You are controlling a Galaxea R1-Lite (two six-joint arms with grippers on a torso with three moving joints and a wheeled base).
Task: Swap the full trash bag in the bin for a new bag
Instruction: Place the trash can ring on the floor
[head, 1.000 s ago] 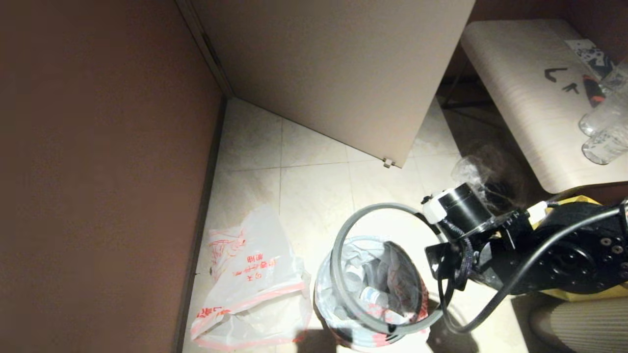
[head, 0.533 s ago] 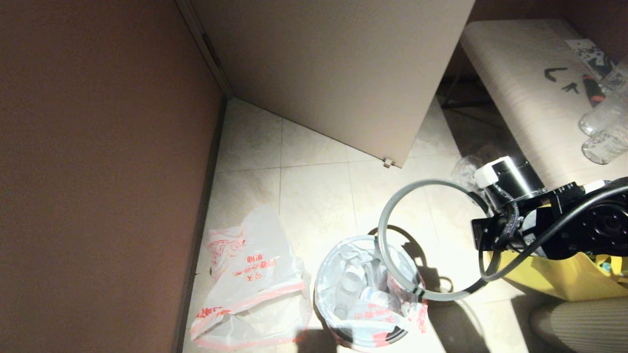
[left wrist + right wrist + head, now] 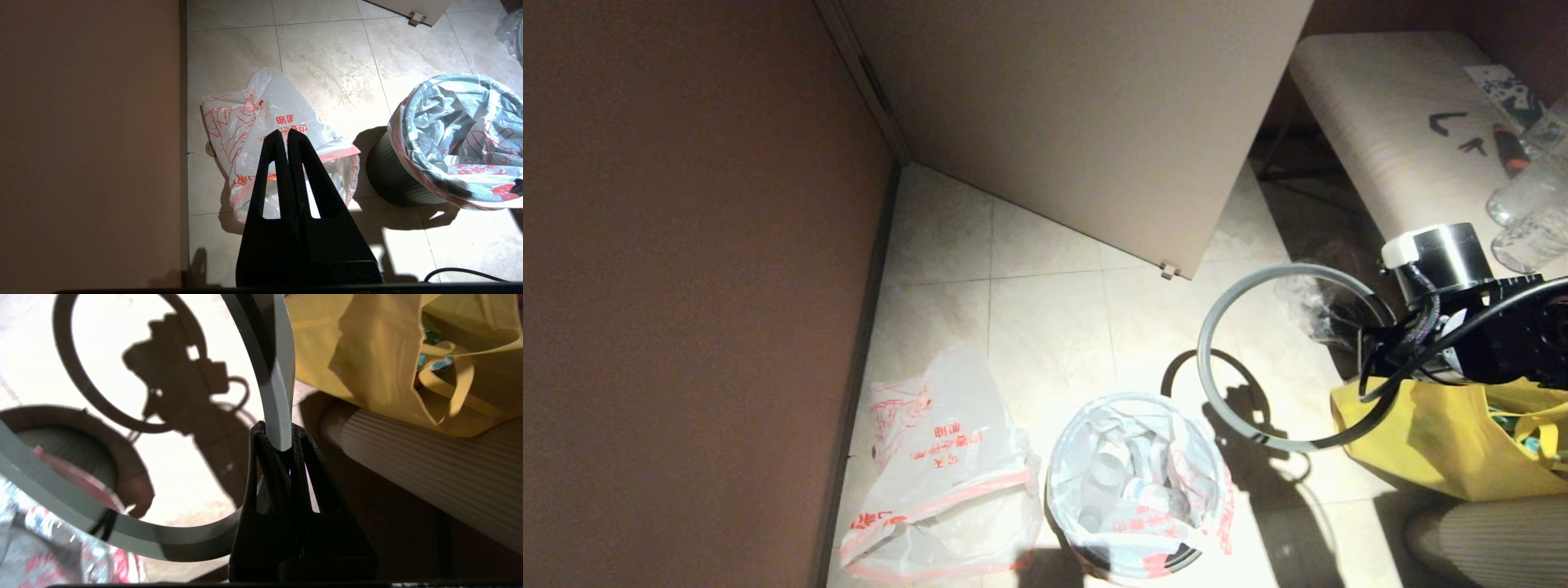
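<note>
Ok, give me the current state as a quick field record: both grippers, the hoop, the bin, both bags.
right gripper: shut on the grey hoop, held in the air to the right of the bin
grey hoop: off the bin, lifted above the floor next to the yellow tote
bin: on the floor, hoop removed
full trash bag: in the bin, hem folded over the rim, bottles visible inside
new bag: slack on the floor left of the bin, beside the wall
left gripper: shut, empty, above the new bag

Left tool (image 3: 287,132) closed, hovering above new bag (image 3: 261,134); bin (image 3: 392,179) beside, full trash bag (image 3: 457,139) inside.
</note>
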